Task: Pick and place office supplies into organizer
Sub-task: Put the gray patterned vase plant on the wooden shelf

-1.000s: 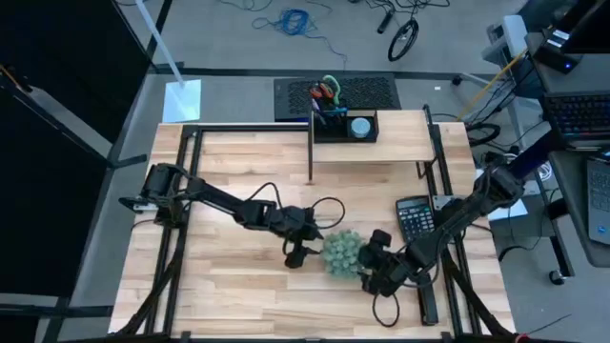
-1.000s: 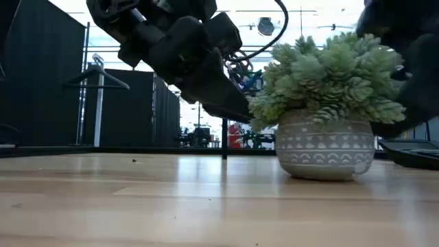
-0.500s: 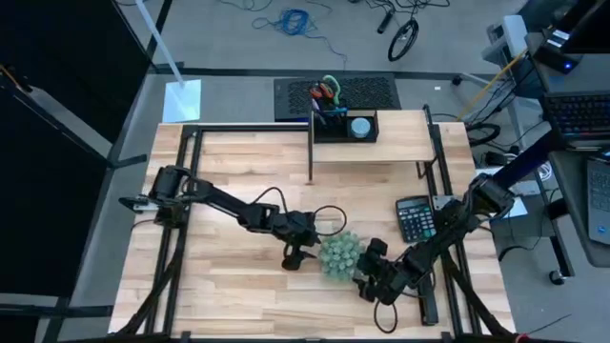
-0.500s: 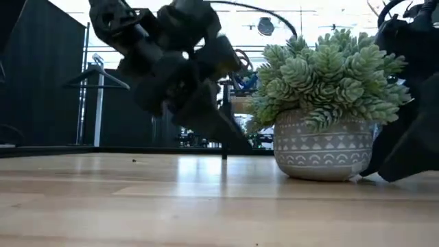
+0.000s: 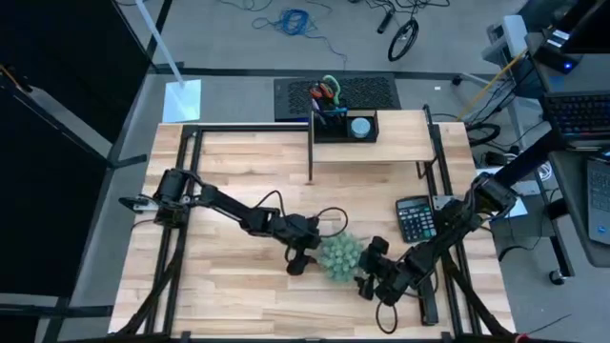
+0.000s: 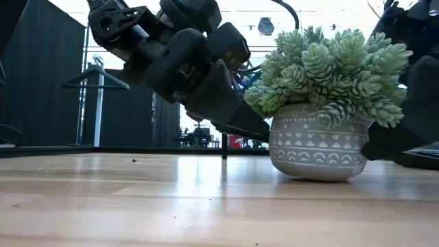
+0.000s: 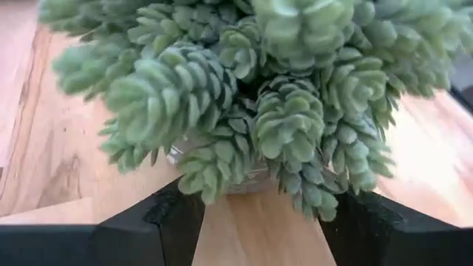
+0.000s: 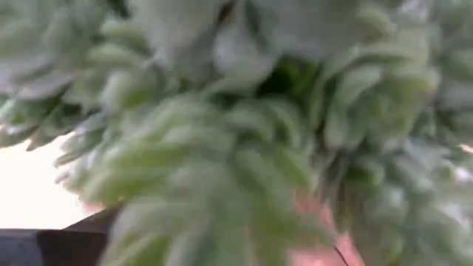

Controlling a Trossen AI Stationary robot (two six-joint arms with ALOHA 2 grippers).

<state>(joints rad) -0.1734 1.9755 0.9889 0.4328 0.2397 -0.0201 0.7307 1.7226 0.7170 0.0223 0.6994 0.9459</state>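
Observation:
The black mesh organizer (image 5: 345, 125) stands on the wooden riser at the table's far side. It holds red and green scissors (image 5: 326, 92), pens (image 5: 317, 110) and a round blue-grey disc (image 5: 360, 125). Near the table's middle a fuzzy green plant (image 5: 338, 254) sits in a patterned grey pot (image 6: 315, 147). My left gripper (image 7: 259, 229) is open at the plant's left, a finger on each side of the pot. My right gripper (image 5: 365, 281) is open, low at the plant's right, and leaves fill its wrist view. My left gripper comes at the plant slanting down from the table's left, and the leaves (image 7: 199, 166) overhang its fingers (image 7: 159, 222). Whether a finger touches the pot cannot be told. My right gripper comes slanting down from the table's right with leaves (image 8: 222, 170) right up against it. A dark part of it meets the pot's right side (image 6: 365, 147).
A black calculator (image 5: 414, 218) lies at the table's right, just beyond my right arm. The wooden riser (image 5: 381, 148) spans the far middle, and black frame rails run along both sides of the table. Bare wood lies at the near left.
My right gripper has come down beside the pot's right side. My left gripper has dipped and edged closer to the pot's left side. The plant has slid a little toward the table's left and turned slightly.

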